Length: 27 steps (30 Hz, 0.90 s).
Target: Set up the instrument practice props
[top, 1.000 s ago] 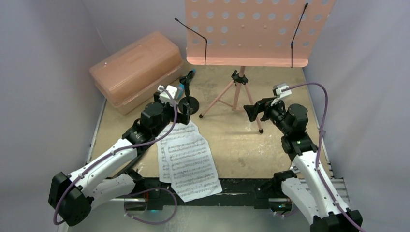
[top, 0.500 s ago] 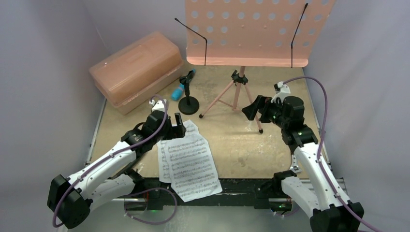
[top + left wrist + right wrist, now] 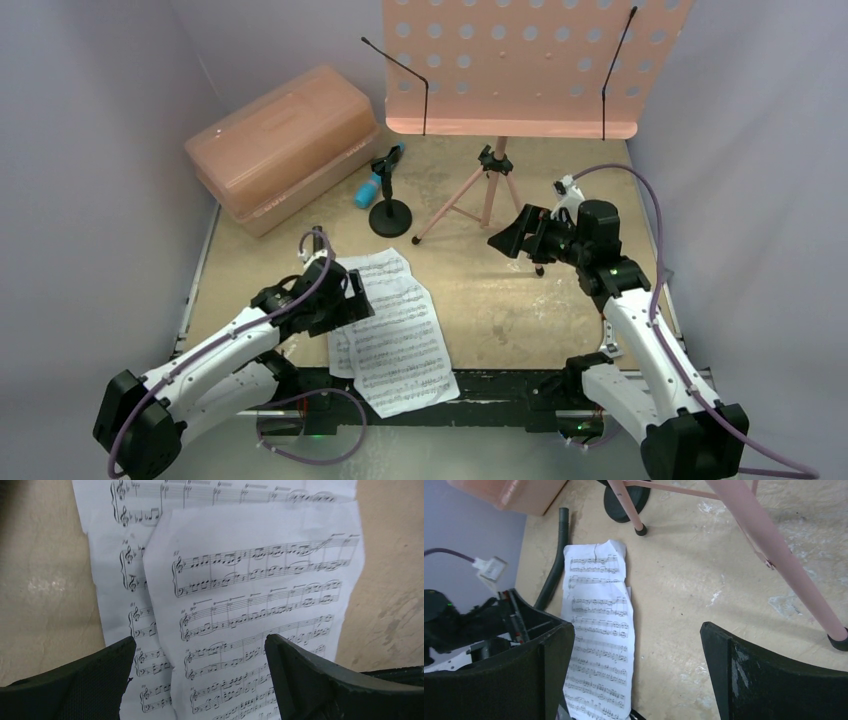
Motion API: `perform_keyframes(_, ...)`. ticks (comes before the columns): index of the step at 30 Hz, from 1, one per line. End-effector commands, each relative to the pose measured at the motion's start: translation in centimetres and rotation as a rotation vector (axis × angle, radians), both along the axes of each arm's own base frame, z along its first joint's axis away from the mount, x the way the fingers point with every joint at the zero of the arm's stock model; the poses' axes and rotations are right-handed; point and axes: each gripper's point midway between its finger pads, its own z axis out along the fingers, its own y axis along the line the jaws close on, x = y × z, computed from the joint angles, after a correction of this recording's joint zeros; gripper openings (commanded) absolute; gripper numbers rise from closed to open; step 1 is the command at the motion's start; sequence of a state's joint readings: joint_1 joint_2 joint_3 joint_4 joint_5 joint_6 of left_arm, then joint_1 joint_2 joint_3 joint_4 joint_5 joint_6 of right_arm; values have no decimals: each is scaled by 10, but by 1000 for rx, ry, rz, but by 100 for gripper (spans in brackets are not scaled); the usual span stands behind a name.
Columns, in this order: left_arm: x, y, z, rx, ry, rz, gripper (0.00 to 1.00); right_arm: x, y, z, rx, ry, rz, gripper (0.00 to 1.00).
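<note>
Headcount from the left: one see-through pink case [image 3: 285, 145] at the worktop's [image 3: 500, 310] far left corner. Then the left gripper [image 3: 199, 645], claw spread wide and empty, hovers over two sheet-music pages [image 3: 395, 340] overlapping by the near edge. One cyan microphone [image 3: 368, 188] lies on the worktop behind one empty black mic stand [image 3: 390, 215] just right of the case. One pink music stand [image 3: 520, 70] on three tripod legs stands mid-back. The right gripper [image 3: 505, 238], also wide open and empty, is right beside its right leg.
</note>
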<state>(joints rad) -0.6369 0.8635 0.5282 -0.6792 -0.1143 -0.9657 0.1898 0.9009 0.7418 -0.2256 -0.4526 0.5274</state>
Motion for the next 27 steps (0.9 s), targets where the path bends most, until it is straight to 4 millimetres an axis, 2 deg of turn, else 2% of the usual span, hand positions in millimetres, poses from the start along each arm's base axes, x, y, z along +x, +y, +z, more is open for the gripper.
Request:
perform_keyframes(1, -16, -20, -19, -127, 112, 18, 99, -5, 12, 15, 65, -39, 64, 98)
perform_keyframes(4, -12, -30, -20, -187, 89, 15, 99, -4, 14, 18, 78, -46, 67, 98)
perform_keyframes(13, 10, -71, 0, -415, -60, -78, 91, -5, 17, 31, 104, -89, 80, 98)
perform_keyframes(18, 22, -85, 5, -490, -129, -111, 88, -5, 18, 29, 105, -90, 92, 98)
perform_keyframes(23, 26, -95, 16, -585, -205, -138, 83, -8, 21, 31, 121, -94, 116, 98)
perform_keyframes(27, 21, -101, 17, -670, -235, -160, 76, -11, 22, 33, 121, -107, 134, 98)
